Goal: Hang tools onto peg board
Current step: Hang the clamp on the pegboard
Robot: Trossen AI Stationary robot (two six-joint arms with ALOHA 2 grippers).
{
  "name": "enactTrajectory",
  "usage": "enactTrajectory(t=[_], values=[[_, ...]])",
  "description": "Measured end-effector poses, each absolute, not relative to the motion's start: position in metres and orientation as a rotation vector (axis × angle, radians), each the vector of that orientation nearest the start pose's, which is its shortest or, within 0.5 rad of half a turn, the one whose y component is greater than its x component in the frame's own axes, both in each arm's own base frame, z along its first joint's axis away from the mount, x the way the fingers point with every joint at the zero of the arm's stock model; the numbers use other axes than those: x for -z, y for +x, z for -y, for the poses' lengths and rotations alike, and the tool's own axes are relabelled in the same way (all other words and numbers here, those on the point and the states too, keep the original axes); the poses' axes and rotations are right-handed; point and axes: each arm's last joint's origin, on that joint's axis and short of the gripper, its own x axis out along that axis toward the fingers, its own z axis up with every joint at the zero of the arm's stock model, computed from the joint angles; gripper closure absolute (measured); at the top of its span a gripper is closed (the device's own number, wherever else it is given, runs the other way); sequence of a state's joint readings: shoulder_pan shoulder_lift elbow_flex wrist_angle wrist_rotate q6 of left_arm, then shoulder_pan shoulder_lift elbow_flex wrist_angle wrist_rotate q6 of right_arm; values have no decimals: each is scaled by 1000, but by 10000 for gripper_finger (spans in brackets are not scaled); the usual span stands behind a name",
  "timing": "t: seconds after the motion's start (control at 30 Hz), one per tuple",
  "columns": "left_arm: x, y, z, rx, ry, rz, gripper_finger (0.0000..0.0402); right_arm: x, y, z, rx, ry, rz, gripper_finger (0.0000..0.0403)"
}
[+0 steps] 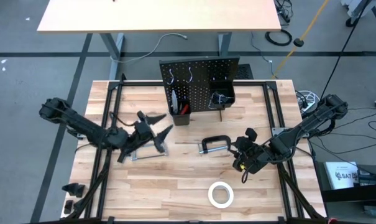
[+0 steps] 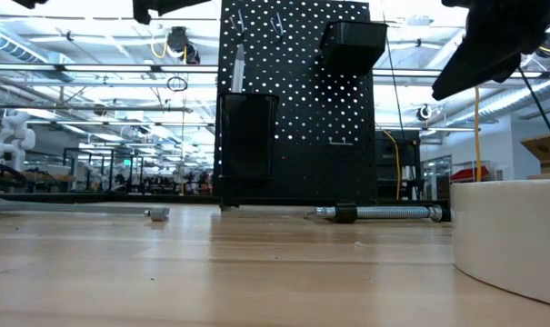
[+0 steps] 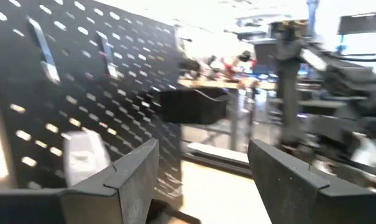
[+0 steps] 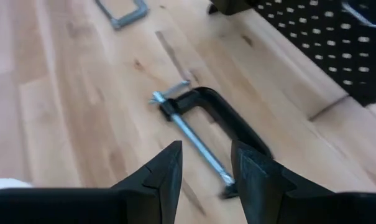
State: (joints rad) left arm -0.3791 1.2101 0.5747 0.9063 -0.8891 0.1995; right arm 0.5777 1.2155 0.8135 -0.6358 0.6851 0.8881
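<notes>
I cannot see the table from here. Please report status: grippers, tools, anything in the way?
Left gripper open, empty, above the hacksaw. Right gripper half open, empty, beside the C-clamp lying flat. Peg board unobstructed; tape roll aside.

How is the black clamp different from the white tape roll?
The C-clamp is black with a silver screw; the tape roll is white. The C-clamp is an open C shape; the tape roll is a closed ring. The C-clamp lies close in front of the peg board; the tape roll lies farther from it. Both lie flat on the table, unheld.
</notes>
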Motion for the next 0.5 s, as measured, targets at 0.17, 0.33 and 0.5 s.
enactTrajectory(t=[0.17,0.33,0.5], values=[[-266,226,92,-391,-53,90,151,-231,207,-114,358,212,-691,271],[-248,217,112,-301,-139,-32,151,-222,217,-123,265,173,-732,271],[-233,208,125,-238,-216,-147,151,-204,224,-127,255,50,-801,271]])
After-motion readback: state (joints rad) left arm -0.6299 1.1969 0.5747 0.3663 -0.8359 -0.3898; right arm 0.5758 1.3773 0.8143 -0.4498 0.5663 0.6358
